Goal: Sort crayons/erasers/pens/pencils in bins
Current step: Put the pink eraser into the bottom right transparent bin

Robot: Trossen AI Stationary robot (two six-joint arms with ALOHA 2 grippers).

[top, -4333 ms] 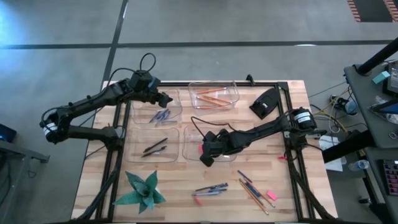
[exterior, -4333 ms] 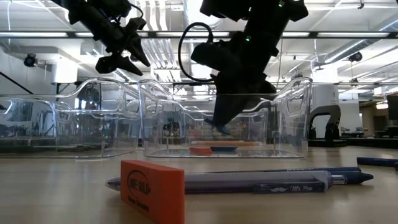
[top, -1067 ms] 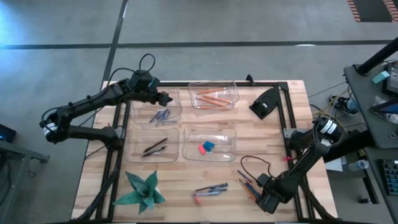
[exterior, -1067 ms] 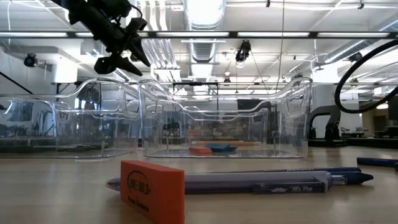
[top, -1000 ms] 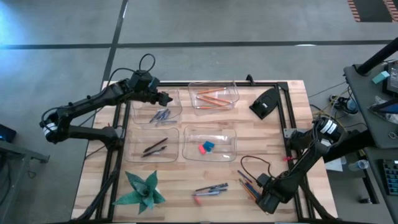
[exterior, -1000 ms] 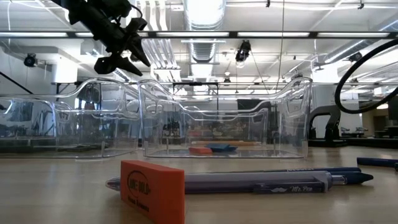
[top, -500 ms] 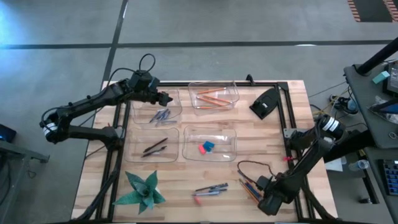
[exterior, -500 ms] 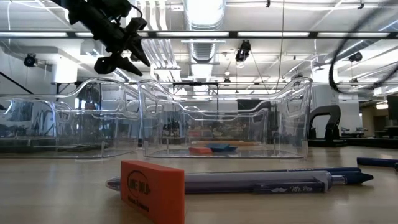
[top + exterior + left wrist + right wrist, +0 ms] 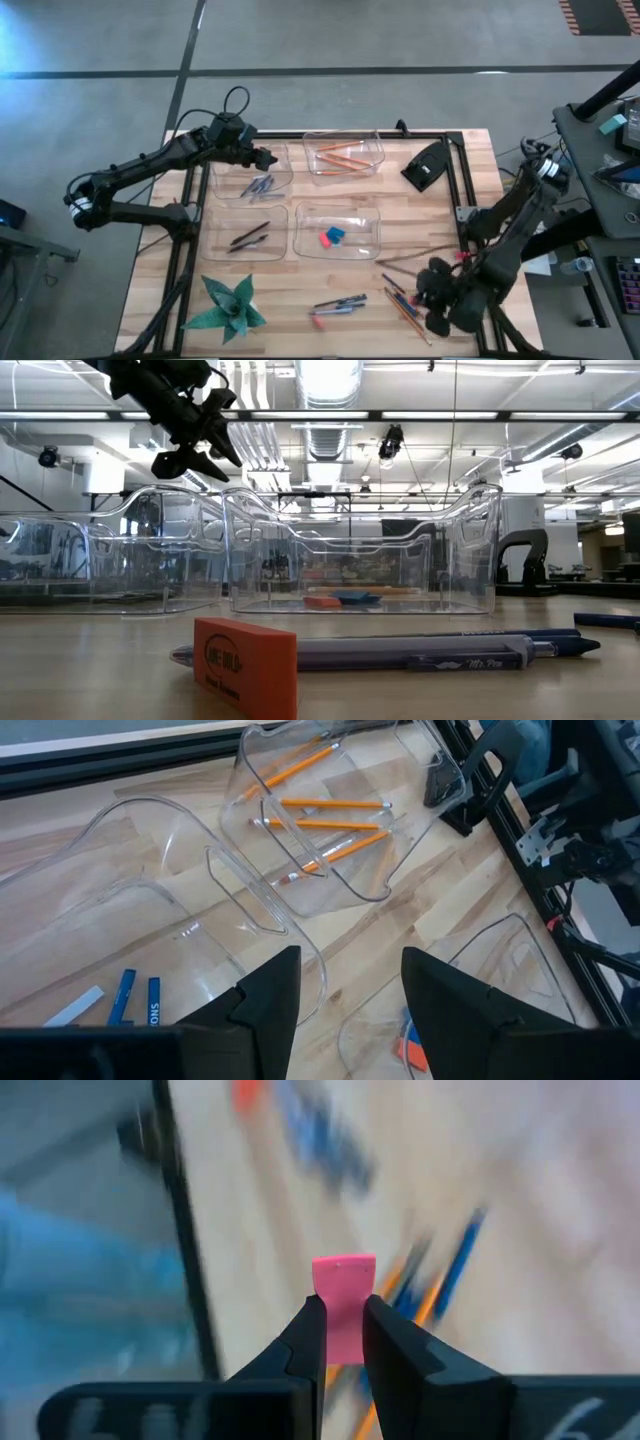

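Observation:
My right gripper (image 9: 438, 298) hangs above the table's near right corner, shut on a pink eraser (image 9: 344, 1283). Below it lie pencils and pens (image 9: 404, 303). My left gripper (image 9: 268, 158) waits open above the far left bin (image 9: 250, 172), which holds blue crayons (image 9: 135, 1000). The far right bin (image 9: 344, 153) holds orange pencils (image 9: 330, 820). In the near left bin (image 9: 247, 232) lie dark pens, and in the near right bin (image 9: 337, 230) a pink and a blue eraser (image 9: 329, 236). My right gripper pinches the pink eraser between its two fingertips (image 9: 312, 1330), on its two broad faces at one end (image 9: 344, 1338). The eraser's other end sticks out past the fingertips. It is lifted clear of the table.
Near the front edge lie a few pens (image 9: 338, 303) and a red eraser (image 9: 318, 322), seen close in the low view (image 9: 245, 665). A green paper star (image 9: 228, 305) sits at the near left. A black object (image 9: 427, 165) stands at the far right.
My right gripper has risen from low in the near right bin and turned as it moved out, ending above the table's near right corner. My left arm has kept still.

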